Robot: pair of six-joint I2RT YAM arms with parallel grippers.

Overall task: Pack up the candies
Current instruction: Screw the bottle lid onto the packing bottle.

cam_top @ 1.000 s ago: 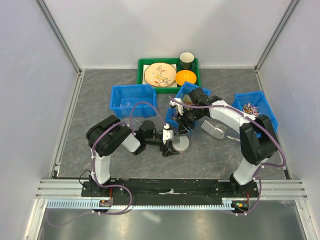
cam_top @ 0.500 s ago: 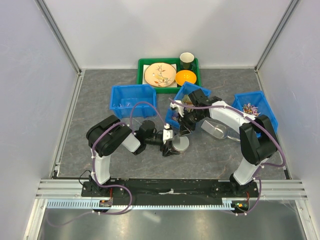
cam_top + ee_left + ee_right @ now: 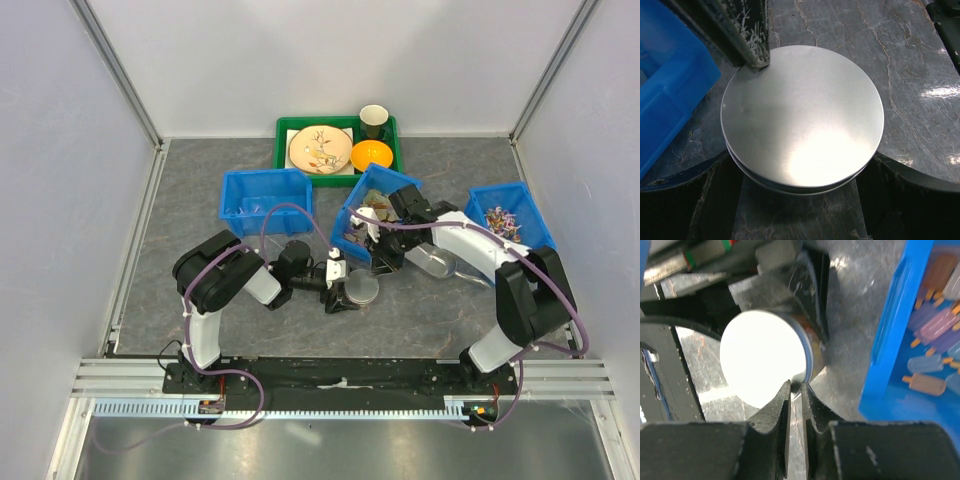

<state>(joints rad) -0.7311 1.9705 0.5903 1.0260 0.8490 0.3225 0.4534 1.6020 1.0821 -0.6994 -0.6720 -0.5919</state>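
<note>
The candies (image 3: 500, 218) lie as small bright wrapped sweets in the blue bin (image 3: 530, 235) at the right. A round metal tin (image 3: 360, 290) stands on the table with its flat lid (image 3: 802, 112) resting on top, slightly offset. My left gripper (image 3: 350, 291) has a jaw on each side of the tin (image 3: 800, 187) and holds it. My right gripper (image 3: 383, 262) is at the tin's far edge, its jaws nearly together on the lid's rim (image 3: 799, 386). One right finger (image 3: 747, 35) shows in the left wrist view.
The middle blue bin (image 3: 350, 212) beside the tin holds flat pastel popsicle packets (image 3: 935, 340). A metal scoop (image 3: 432, 262) lies right of the tin. Another blue bin (image 3: 232, 205) stands at the left. A green tray (image 3: 283, 140) at the back holds a plate, orange bowl and dark cup.
My right gripper has moved off the middle bin, down and right to the tin's far edge. The lidded tin now shows fully. The left arm has not moved.
</note>
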